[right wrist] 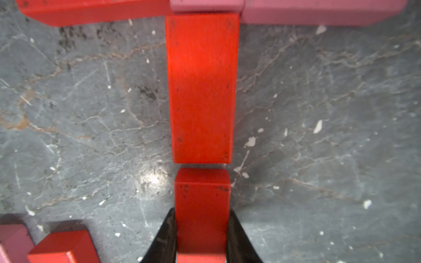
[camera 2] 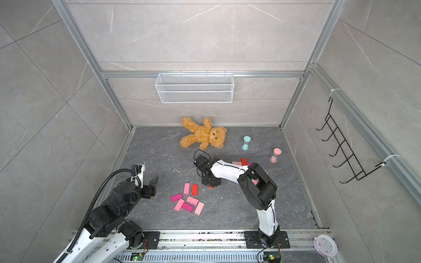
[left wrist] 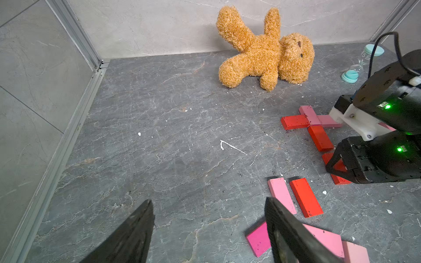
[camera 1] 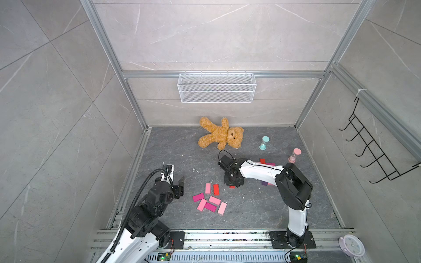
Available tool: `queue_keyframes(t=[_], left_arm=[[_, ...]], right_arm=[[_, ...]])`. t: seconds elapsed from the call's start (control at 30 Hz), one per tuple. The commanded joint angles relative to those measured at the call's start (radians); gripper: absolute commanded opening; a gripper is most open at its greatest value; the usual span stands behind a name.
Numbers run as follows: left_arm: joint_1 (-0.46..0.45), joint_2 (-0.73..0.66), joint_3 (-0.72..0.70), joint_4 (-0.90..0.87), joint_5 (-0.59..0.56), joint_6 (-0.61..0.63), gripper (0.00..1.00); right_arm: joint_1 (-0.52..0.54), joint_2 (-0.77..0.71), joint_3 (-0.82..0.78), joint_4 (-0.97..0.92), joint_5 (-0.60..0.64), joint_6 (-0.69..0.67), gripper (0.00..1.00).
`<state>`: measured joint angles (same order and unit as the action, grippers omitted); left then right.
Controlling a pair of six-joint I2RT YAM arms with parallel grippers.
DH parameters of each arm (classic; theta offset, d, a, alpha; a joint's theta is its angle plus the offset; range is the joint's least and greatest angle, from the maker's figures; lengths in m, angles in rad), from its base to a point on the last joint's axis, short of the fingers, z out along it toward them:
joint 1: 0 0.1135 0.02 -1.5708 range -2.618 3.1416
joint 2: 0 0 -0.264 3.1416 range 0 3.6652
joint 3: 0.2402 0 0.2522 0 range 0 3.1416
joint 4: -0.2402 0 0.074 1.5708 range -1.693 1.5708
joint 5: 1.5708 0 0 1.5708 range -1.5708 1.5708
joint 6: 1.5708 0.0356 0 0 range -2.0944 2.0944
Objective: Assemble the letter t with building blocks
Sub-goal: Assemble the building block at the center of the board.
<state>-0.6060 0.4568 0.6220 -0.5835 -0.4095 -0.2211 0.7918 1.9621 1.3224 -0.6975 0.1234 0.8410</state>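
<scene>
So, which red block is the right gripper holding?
The held red block, pinched by the right gripper, in line with the red stem block. The red crossbar block and the loose red block lie free.

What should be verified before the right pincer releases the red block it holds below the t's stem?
1. Grip: right pincer shut on the held red block, ok.
2. Alignment: held red block in line with the red stem block, narrow gap between ends, ok.
3. Seating: held red block flat on the table, ok.
4. Top: crossbar touches the red stem block, ok.
5. Clearance: left pincer open, empty, apart from the t, ok.
</scene>
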Motion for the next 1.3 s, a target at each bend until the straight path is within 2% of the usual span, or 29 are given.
queue_keyframes(t=[0.0,1.27], left_arm=[[0.001,0.000,0.019,0.009,-0.005,-0.002,0.79],[0.001,0.015,0.015,0.007,-0.015,-0.005,0.79]], right_arm=[[-0.012,0.038,0.014,-0.004,0.022,-0.009,0.29],[-0.034,0.063,0.014,0.003,0.019,-0.023,0.31]])
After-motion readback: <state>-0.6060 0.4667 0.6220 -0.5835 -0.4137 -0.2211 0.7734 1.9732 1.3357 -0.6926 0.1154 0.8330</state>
